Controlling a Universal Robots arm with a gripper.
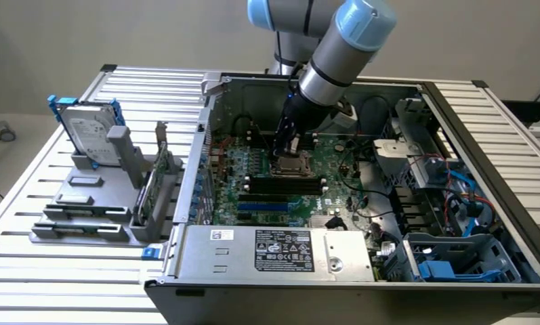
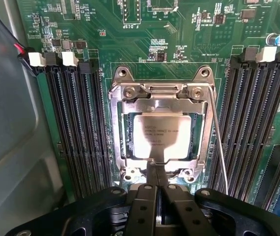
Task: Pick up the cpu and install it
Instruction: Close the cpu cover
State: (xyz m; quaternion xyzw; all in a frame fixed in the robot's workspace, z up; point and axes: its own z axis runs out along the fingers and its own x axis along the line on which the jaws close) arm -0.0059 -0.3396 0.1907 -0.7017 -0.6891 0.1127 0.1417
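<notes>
**A:** What's the biggest thing there?

**B:** A slatted metal table. An open computer case lies on it. At the exterior view's left, well apart from the case, a silver hard drive with blue rails stands upright in a grey holder.

**A:** And the arm?

**B:** The arm reaches down into the case, over the green motherboard.

**A:** What's under it?

**B:** In the wrist view, banks of long black memory slots run along both sides of a silver socket frame. A thin wire lever lies along one side of that frame.

**A:** So where's the cpu?

**B:** The cpu lies flat inside the frame's opening, squarely lined up with it. Strips of dark socket show between its sides and the metal.

**A:** How does it look?

**B:** It's a small, flat square with a silvery-grey metal top and softly rounded corners. The top catches a bright sheen. A few lines of fine dark print run across the half farther from the fingers, too small to read.

**A:** And the gripper?

**B:** The gripper is clenched. Its two narrow black fingers are pressed together with no gap between them. The tips sit at the middle of the cpu's near edge. I can't tell whether they touch it or pinch anything.
</notes>
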